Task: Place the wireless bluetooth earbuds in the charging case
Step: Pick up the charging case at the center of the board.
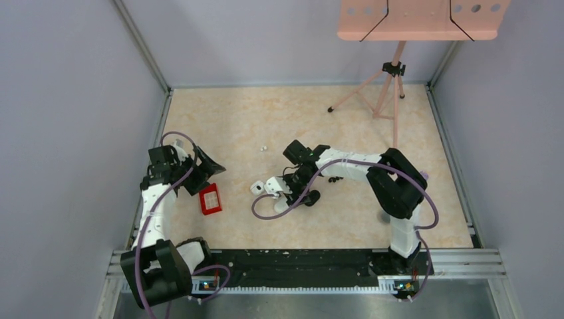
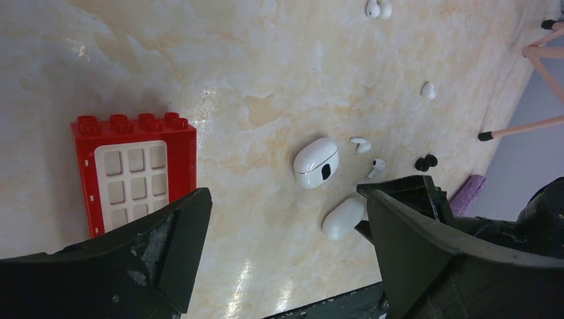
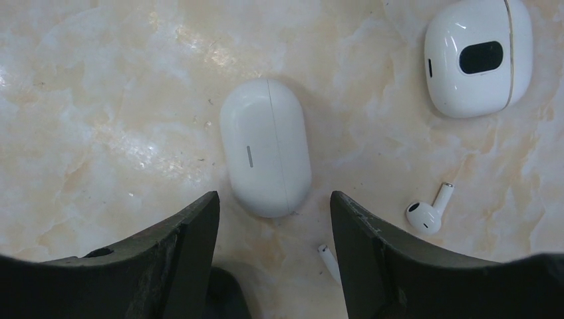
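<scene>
A closed white pill-shaped charging case (image 3: 266,156) lies on the marble table just beyond my right gripper (image 3: 274,199). That gripper is open, with nothing between its fingers. A second white case with a black oval (image 3: 479,56) lies to the far right. One white earbud (image 3: 429,212) rests beside the right finger, and another's stem (image 3: 328,258) pokes out from under it. My left gripper (image 2: 286,199) hangs wide open over bare table. Its view shows both cases (image 2: 316,163) (image 2: 343,218), white earbuds (image 2: 360,143) (image 2: 376,166) and a black pair (image 2: 425,161).
A red block with a white grid panel (image 2: 133,173) (image 1: 211,199) lies under the left finger. More white earbuds lie farther out (image 2: 428,90) (image 2: 378,8). A pink tripod stand (image 1: 389,86) stands at the back right. Grey walls enclose the table.
</scene>
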Action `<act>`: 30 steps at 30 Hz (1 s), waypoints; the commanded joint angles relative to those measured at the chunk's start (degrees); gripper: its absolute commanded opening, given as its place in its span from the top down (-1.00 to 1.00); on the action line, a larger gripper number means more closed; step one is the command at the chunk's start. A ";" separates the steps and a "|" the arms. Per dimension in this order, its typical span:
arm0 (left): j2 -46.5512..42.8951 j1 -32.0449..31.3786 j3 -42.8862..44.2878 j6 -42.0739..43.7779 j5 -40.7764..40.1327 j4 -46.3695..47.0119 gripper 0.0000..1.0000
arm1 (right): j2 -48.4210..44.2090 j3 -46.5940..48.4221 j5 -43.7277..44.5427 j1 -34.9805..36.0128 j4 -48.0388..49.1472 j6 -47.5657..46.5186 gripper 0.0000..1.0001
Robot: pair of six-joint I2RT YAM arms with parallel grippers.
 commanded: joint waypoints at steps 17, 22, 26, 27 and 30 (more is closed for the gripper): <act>0.93 0.41 -0.01 -1.47 1.91 3.27 -0.81 | 2.06 1.22 -2.53 1.99 2.03 1.81 -0.08; 2.13 0.41 -0.24 -2.37 2.77 5.79 -0.76 | 0.79 0.04 -1.16 2.00 5.54 4.47 0.33; 4.74 0.33 0.79 -3.58 4.13 7.81 -0.72 | -3.52 -2.98 2.52 1.52 14.01 9.77 0.44; 5.45 -0.07 1.45 -3.48 4.99 8.33 -0.72 | -4.95 -3.56 3.23 1.02 16.16 11.59 0.46; 7.63 -2.47 4.68 -0.58 8.10 9.45 -0.71 | -9.03 -3.33 5.49 -0.58 19.63 15.95 0.47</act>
